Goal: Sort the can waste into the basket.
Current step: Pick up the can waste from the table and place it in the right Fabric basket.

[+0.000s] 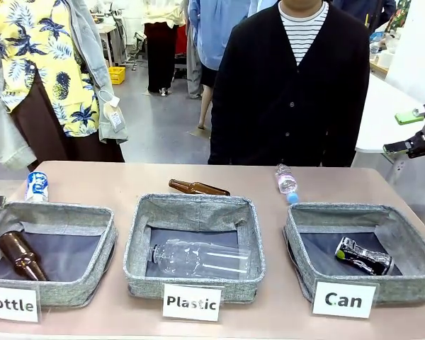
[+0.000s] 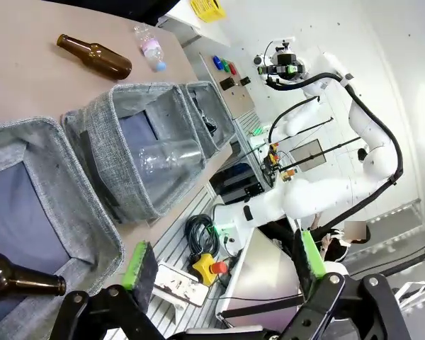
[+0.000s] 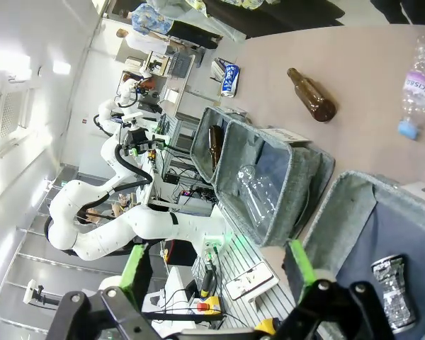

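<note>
People stand about in a busy room behind the light brown table (image 1: 127,177). The left gripper (image 2: 224,261) and the right gripper (image 3: 214,263) are both wide open and hold nothing.

The crushed can (image 1: 363,256) lies inside the Can basket (image 1: 340,212), near right. The blue and white can (image 1: 37,186) lies on its side far left on the table, behind the Bottle bin (image 1: 57,210). It looks light, thin and smooth, so I would pinch it softly around its middle.

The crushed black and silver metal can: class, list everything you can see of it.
The crushed black and silver metal can looks dented and shiny, with a green spot at one end. It lies on its side on the dark floor of the square grey woven-fabric basket marked "Can", toward its right wall. Nothing grips it.
</note>
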### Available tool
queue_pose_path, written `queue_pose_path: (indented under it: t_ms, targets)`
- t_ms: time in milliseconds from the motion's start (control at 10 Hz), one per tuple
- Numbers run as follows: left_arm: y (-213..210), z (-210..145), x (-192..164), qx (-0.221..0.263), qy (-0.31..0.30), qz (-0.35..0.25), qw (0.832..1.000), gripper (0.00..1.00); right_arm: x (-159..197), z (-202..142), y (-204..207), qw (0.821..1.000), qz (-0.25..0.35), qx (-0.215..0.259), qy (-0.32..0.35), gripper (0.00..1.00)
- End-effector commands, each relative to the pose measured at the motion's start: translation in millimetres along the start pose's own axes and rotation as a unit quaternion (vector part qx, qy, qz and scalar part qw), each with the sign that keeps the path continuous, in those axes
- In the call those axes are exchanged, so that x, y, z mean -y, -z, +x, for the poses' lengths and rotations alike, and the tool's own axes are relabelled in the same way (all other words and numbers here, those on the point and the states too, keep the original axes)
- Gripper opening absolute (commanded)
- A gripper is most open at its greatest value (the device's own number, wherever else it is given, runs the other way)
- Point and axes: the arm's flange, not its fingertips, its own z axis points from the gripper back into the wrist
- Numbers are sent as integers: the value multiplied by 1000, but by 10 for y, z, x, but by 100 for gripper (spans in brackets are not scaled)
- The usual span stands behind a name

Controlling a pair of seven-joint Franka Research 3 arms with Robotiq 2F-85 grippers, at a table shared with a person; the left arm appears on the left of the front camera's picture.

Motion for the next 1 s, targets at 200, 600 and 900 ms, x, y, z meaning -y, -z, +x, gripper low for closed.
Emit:
queue_pose_path:
  t_ms: [200, 600, 900]
  targets:
    - [99, 714, 218, 46, -14, 193, 980, 100, -2, -12, -18, 1000, -3, -2, -10, 100]
    - [242, 1598, -103, 91, -37, 399, 912, 100, -2, -12, -18, 1000, -3, -2, -10, 100]
    - [410, 1848, -466, 62, -76, 563, 820, 100, -2, -12, -18, 1000, -3, -2, -10, 100]
